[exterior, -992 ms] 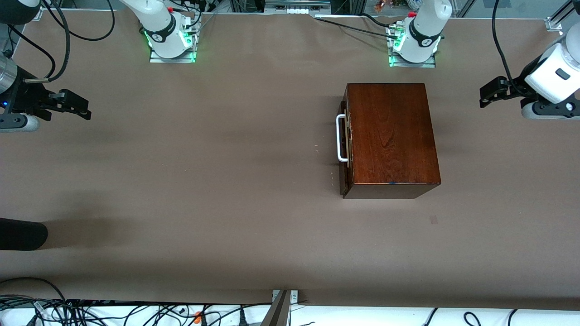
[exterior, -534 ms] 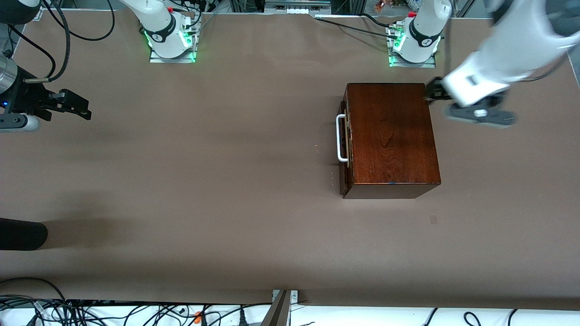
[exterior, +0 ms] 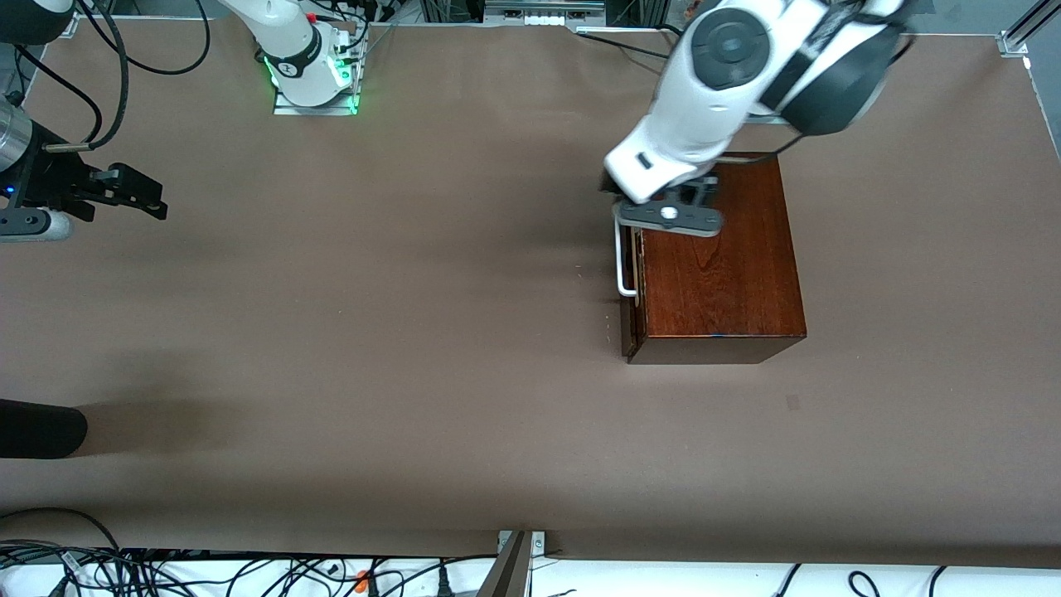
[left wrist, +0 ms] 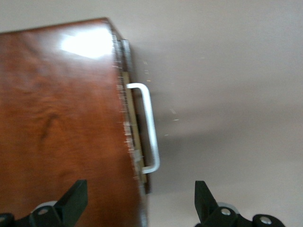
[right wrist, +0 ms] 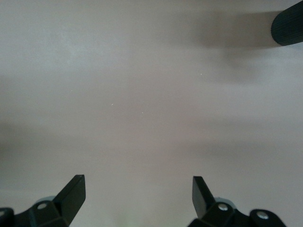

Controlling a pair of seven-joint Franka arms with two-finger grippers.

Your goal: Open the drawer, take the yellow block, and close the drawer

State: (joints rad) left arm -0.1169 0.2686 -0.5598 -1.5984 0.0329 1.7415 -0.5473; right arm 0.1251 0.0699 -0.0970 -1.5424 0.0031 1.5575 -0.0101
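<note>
While earlier aside, left end effector (left wrist: pixel 139 201) now over drawer (exterior: pixel 627 257) handle (left wrist: pixel 149 127).

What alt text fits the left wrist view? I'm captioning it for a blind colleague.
The left gripper, fingers spread open, hovers over the handle edge of a glossy dark wooden box. The drawer looks all but shut, its white handle untouched above bare brown table.

Brown table (exterior: pixel 373 332), mahogany box (exterior: pixel 721 274)
</note>
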